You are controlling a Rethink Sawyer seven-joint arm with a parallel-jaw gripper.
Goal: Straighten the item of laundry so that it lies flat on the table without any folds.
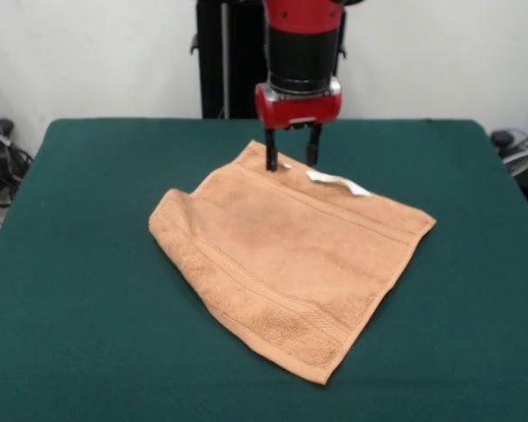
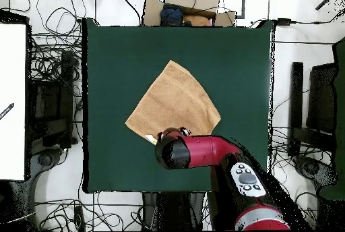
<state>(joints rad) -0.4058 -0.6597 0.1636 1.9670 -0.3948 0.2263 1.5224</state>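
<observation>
**Gripper over the far corner of the towel**

Front view: the towel [image 1: 290, 272] lies near the middle of the table [image 1: 79, 290], turned like a diamond, with its left edge folded over. The white label [image 1: 339, 183] is at the far edge. The gripper [image 1: 291, 159] stands released, fingers apart, at the far corner.

Overhead view: the arm [image 2: 215, 165] hides the gripper and covers the towel [image 2: 174, 104] corner nearest the base.

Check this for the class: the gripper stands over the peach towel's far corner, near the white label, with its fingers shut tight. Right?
Not quite. In the front view the gripper stands over the towel's far corner near the white label, but its fingers are apart, so it is open.
</observation>
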